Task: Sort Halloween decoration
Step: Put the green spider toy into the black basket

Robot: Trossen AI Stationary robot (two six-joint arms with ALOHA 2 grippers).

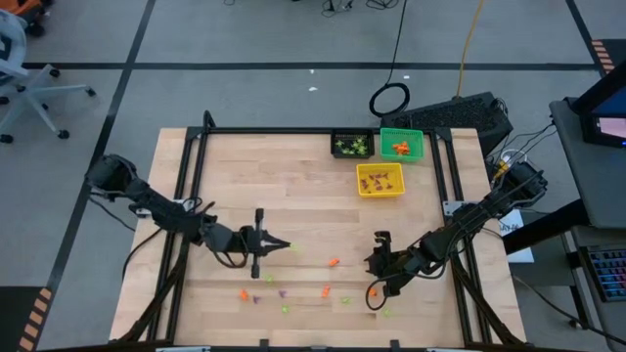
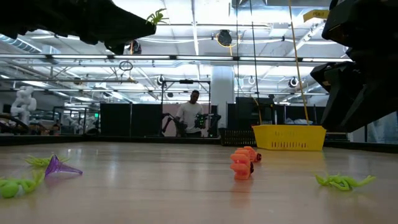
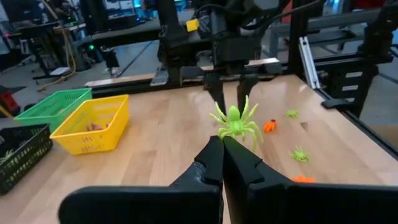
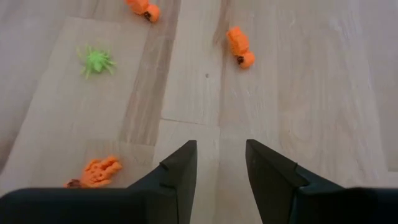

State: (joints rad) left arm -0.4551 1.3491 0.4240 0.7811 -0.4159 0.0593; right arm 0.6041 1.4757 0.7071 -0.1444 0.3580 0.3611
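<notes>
1. Two grippers are at work, and we read each pose as serving a different step. Our left gripper (image 3: 222, 148) is pinched shut on a light-green spider (image 3: 236, 122), held by a leg with its body clear of the fingertips. We judge that grip was chosen because the trinket is far smaller than the jaws.
2. Seen from above, the left gripper (image 1: 284, 245) sits left of table centre, pointing toward 3 o'clock. The black bin (image 1: 352, 145), at about 1 o'clock from it, already holds green pieces, so we take that as the spider's destination.
3. Our right gripper (image 4: 219, 163) hangs over bare wood with its fingers apart and nothing between them, facing down. That looks like a pose for choosing the next pick.
4. An orange trinket (image 4: 239, 48) lies ahead of those fingers, another orange piece (image 4: 94, 172) beside them, and a green spider (image 4: 95, 61) farther off.
5. Remaining trinkets lie scattered along the table's 6 o'clock edge. The green bin (image 1: 402, 143) holds orange pieces and the yellow bin (image 1: 380, 180) holds dark ones, which we cannot identify.
</notes>
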